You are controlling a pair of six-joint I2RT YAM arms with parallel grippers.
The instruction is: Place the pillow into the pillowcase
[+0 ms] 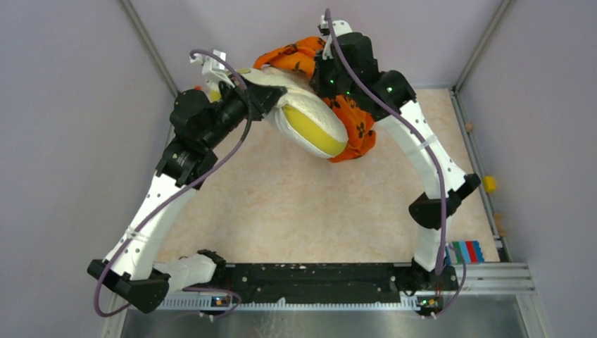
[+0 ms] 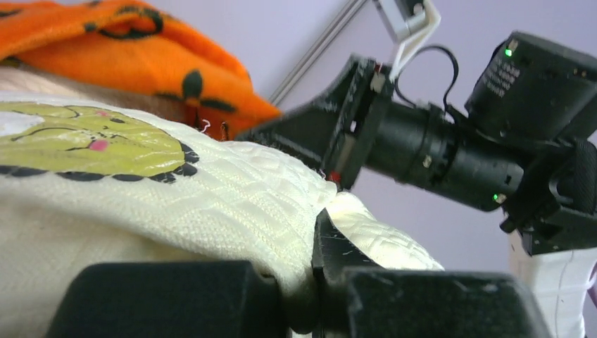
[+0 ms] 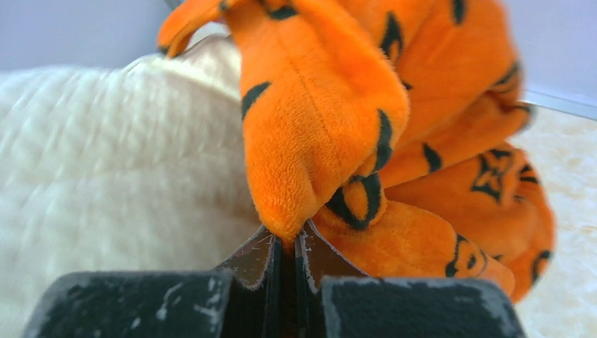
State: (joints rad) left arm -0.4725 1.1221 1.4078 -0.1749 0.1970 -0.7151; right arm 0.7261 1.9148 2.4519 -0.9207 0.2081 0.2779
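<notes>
The pillow, white and quilted with a yellow edge, is held bunched over the table. Its long axis slants away from the left gripper toward the near right, yellow end leading. The left fingers are closed on a fold of it. The left wrist view best shows its green printed patch. The orange pillowcase drapes beyond the pillow, and the right gripper is pinched tight on its edge, with the pillow just left of those fingers.

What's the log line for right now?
left jaws: shut on pillow | right jaws: shut on pillowcase | pillow: not fully inside
</notes>
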